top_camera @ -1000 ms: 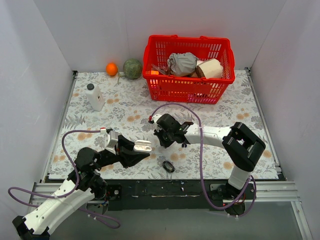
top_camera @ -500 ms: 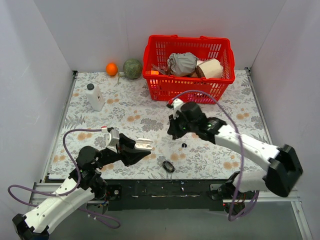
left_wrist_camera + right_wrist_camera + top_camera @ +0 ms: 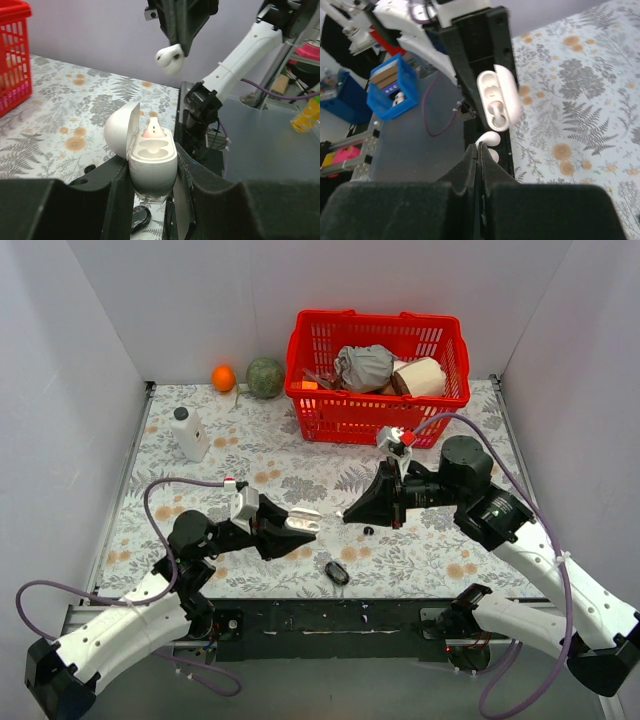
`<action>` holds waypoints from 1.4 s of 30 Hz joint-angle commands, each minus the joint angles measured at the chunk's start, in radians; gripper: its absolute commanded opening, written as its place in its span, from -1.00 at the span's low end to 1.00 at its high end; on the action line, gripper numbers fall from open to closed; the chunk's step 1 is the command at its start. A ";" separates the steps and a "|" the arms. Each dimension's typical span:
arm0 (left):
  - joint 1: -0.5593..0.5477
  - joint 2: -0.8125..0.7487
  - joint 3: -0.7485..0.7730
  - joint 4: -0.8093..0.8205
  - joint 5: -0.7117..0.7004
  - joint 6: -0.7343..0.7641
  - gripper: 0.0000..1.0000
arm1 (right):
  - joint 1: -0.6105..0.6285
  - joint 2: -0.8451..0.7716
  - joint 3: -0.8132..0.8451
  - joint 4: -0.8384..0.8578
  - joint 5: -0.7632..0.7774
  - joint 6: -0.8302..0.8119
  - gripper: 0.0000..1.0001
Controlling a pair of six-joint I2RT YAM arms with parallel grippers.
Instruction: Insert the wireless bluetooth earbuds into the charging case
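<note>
Insertion judged in hand; open charging case point(image 3: 152, 162) clamped by left gripper point(image 3: 151, 172); white earbud point(image 3: 168, 59) pinched by right gripper point(image 3: 176, 48), apart; alignment over empty socket point(image 3: 152, 147) required next.

White charging case point(image 3: 151, 167), red basket point(image 3: 370, 418), floral table point(image 3: 250, 460).

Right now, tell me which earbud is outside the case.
The white earbud pinched in the right gripper, clear of the open case. The other earbud, pink-tipped, already sits in one socket of the case.
</note>
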 commanded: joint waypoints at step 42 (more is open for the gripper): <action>0.018 0.383 0.276 0.003 0.521 -0.004 -1.00 | 0.126 0.193 0.156 -0.068 -0.127 -0.092 -0.97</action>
